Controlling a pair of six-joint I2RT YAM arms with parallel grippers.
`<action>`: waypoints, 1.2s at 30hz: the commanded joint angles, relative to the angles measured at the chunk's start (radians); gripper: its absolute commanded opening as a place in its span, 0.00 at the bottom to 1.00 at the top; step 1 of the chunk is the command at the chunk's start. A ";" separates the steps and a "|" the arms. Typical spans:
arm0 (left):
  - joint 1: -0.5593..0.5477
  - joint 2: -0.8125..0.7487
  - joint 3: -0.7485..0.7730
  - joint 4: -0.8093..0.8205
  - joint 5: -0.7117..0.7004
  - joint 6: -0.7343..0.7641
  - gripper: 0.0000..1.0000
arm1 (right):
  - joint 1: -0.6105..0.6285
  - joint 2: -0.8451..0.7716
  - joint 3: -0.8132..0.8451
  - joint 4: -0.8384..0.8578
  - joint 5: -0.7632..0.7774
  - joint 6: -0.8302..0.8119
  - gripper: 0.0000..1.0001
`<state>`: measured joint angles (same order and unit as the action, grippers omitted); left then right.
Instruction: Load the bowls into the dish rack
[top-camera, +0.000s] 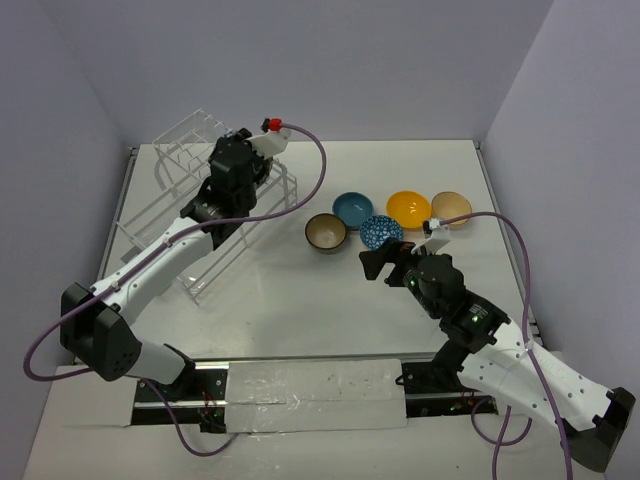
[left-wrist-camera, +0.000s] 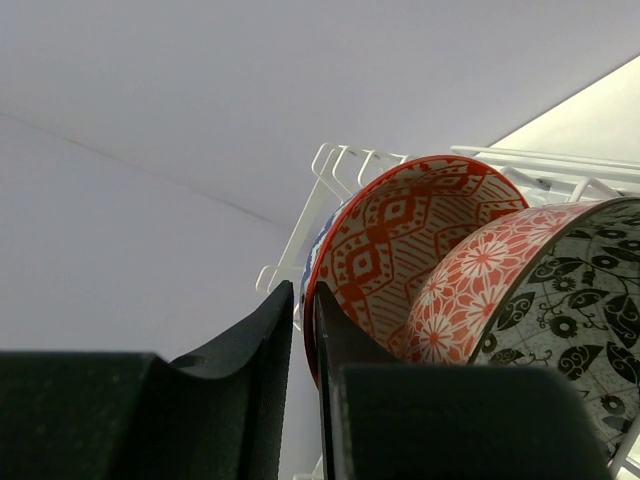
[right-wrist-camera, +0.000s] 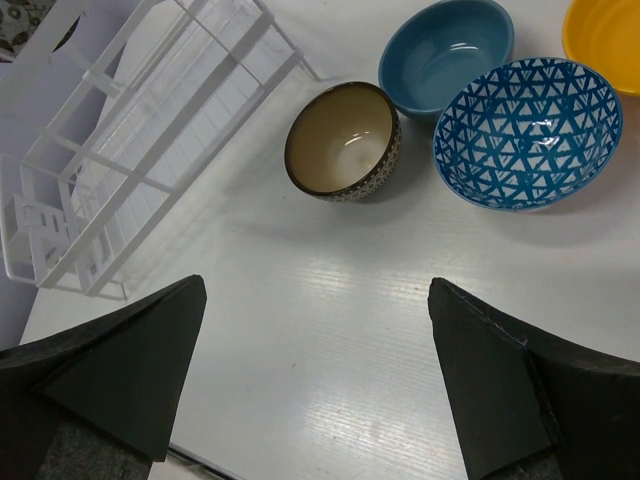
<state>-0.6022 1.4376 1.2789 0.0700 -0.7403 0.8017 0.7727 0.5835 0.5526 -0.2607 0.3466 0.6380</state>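
Red-patterned bowl rim between left hand's fingers.

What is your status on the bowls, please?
Left gripper at dish rack, jaws narrow around salmon bowl's rim, grip unclear. Right gripper open above table. Five bowls left on table. Nothing in the way.

The teal bowl, the blue patterned bowl and the orange-yellow bowl look like glazed ceramic, glossy with bright highlights. The dark brown bowl is shiny inside and duller, speckled outside. The salmon patterned bowl and the grey patterned bowl carry a smooth printed glaze. The dish rack is thin wire with a smooth white coating. The table is white and faintly grained, with a soft sheen. The right gripper has matt black, plastic-looking fingers.
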 joint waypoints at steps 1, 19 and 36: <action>-0.002 -0.051 0.002 0.045 0.025 -0.010 0.20 | 0.004 -0.011 0.000 0.034 0.008 0.006 1.00; -0.002 -0.065 -0.039 0.039 0.111 0.011 0.11 | 0.005 -0.019 0.004 0.028 0.011 0.005 1.00; -0.001 -0.091 -0.090 0.047 0.219 0.085 0.09 | 0.004 -0.014 0.006 0.031 0.019 -0.004 1.00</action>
<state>-0.5987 1.3842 1.1992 0.0937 -0.5926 0.8814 0.7727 0.5720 0.5526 -0.2615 0.3477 0.6376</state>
